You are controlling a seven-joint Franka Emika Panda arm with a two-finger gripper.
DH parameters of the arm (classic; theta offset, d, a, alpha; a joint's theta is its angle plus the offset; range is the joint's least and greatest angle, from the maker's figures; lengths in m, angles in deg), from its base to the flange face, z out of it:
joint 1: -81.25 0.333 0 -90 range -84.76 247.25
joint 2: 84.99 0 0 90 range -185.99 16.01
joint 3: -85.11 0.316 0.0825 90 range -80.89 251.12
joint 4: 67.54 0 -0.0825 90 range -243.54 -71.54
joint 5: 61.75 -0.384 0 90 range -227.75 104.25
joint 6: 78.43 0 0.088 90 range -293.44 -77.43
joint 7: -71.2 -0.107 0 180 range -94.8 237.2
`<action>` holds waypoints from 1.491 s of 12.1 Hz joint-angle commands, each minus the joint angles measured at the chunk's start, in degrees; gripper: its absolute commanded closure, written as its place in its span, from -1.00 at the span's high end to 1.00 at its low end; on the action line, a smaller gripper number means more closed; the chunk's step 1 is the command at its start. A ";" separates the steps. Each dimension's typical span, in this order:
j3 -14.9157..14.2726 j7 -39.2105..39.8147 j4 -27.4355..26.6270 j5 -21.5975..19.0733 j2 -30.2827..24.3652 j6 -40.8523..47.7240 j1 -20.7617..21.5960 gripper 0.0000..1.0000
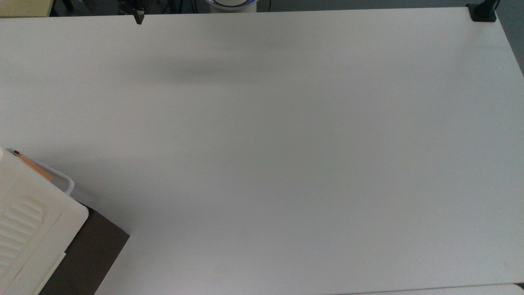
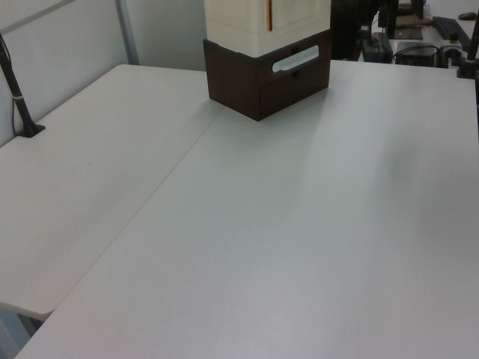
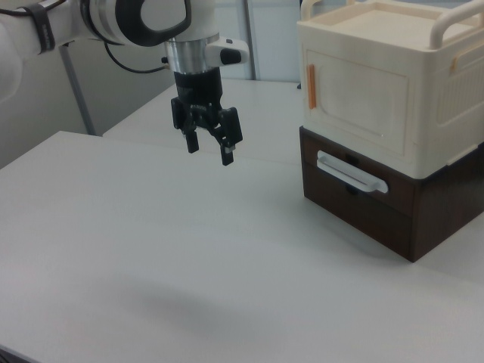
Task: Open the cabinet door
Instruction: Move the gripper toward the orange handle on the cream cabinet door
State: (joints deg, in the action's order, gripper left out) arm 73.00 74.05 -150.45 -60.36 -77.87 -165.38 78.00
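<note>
The cabinet (image 3: 423, 83) is a cream-white box with rounded corners, standing on a dark brown base at the right view's right. Its door (image 3: 359, 106) lies flush with the box front, with a thin orange bar handle (image 3: 311, 87) along its left edge. My gripper (image 3: 209, 153) hangs open above the table, well to the left of the door, with nothing between its fingers. In the top view the cabinet (image 1: 28, 221) fills the lower left corner, the orange handle (image 1: 35, 166) shows at its edge, and one dark fingertip (image 1: 139, 17) shows at the upper edge. The left view has the cabinet (image 2: 239, 22) at the far end.
The dark brown base (image 3: 378, 212) has a drawer with a white bar handle (image 3: 352, 172). A white tube rail (image 1: 61, 177) rims the cabinet's top. A black clamp (image 1: 483, 12) sits on the table's corner, and a black pole (image 2: 19, 97) stands at the left view's left edge.
</note>
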 commanded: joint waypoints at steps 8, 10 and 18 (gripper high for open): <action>-0.10 -1.01 -0.59 1.07 -0.53 0.46 0.17 1.00; -0.10 -1.09 -0.50 1.07 -0.53 0.55 0.25 1.00; 0.33 -2.76 -0.06 0.28 0.62 0.02 0.43 1.00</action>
State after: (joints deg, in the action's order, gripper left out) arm 73.23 72.68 -150.45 -60.12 -76.97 -165.38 78.17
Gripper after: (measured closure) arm 0.000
